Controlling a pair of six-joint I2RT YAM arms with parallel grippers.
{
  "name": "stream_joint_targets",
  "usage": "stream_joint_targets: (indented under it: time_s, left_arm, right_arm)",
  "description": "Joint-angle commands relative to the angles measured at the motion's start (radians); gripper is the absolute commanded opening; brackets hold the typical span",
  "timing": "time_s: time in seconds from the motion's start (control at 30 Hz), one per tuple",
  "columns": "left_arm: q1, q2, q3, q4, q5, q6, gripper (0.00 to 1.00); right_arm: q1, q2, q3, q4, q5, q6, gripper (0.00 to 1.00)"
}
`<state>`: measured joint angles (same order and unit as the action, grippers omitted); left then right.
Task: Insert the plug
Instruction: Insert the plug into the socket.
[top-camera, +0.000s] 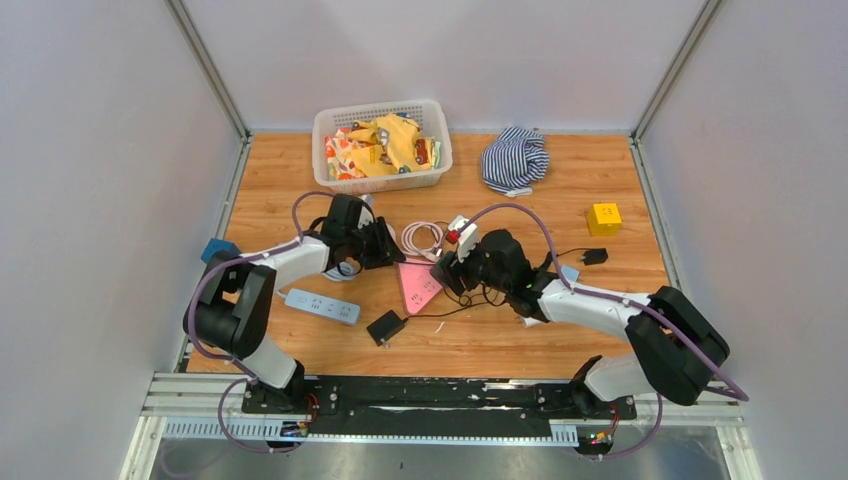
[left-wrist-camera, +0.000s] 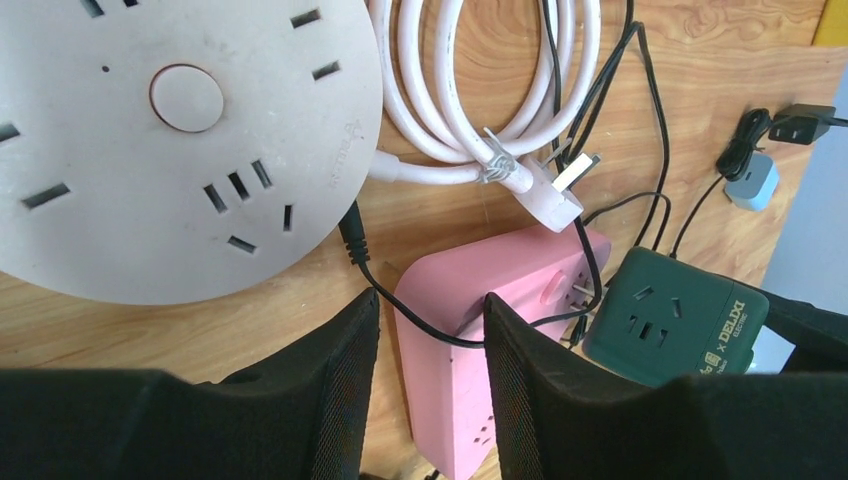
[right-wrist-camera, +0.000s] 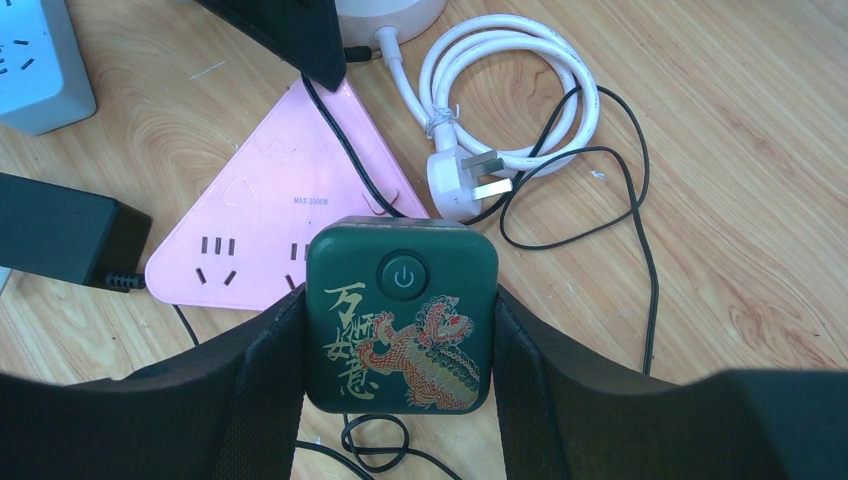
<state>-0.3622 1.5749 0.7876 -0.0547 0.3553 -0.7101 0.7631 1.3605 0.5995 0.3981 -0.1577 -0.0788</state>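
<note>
My right gripper (right-wrist-camera: 400, 295) (top-camera: 450, 268) is shut on a dark green cube socket (right-wrist-camera: 400, 320) (left-wrist-camera: 675, 320) with a dragon print. The cube sits against the edge of the pink triangular power strip (right-wrist-camera: 270, 200) (top-camera: 418, 285), and metal prongs (left-wrist-camera: 577, 293) show between the two. My left gripper (left-wrist-camera: 432, 300) (top-camera: 392, 245) is open and straddles the strip's far corner (left-wrist-camera: 455, 380). Its right finger is against the pink side, with a sliver of wood showing at the left finger. A thin black cable (left-wrist-camera: 420, 325) crosses that corner. A white plug (left-wrist-camera: 548, 195) (right-wrist-camera: 455, 185) on a coiled cord lies loose nearby.
A round white socket hub (left-wrist-camera: 150, 150) lies under my left wrist. A grey power strip (top-camera: 322, 306) and a black adapter (top-camera: 385, 327) lie near the front. At the back are a white basket (top-camera: 318, 135), a striped cloth (top-camera: 515, 158) and a yellow cube (top-camera: 603, 218). A small grey charger (left-wrist-camera: 750, 180) lies right.
</note>
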Motion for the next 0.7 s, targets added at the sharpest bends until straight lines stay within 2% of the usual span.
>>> stream_joint_targets:
  time_s: [0.0,0.07,0.13,0.27,0.47,0.67]
  left_arm:
    - [0.002,0.033,0.016,0.011,-0.036,0.014,0.45]
    - [0.002,0.045,0.017,0.025,-0.028,0.003,0.42]
    - [0.002,0.053,0.020,0.033,-0.023,-0.006,0.34]
    - [0.003,0.043,0.031,0.017,-0.056,-0.005,0.23]
    - [0.003,0.009,0.072,-0.049,-0.161,0.035,0.14]
    - [0.003,0.002,0.093,-0.097,-0.253,0.055,0.12]
  right_arm:
    - [-0.009,0.006,0.014,-0.058,0.006,-0.032,0.00]
    - [-0.009,0.006,0.013,-0.058,0.005,-0.032,0.00]
    - [-0.008,0.007,0.013,-0.058,0.005,-0.030,0.00]
    - [-0.009,0.008,0.021,-0.079,0.000,-0.035,0.00]
    - [-0.010,0.013,0.041,-0.128,-0.015,-0.058,0.00]
    - [-0.009,0.060,0.100,-0.208,-0.032,-0.067,0.00]
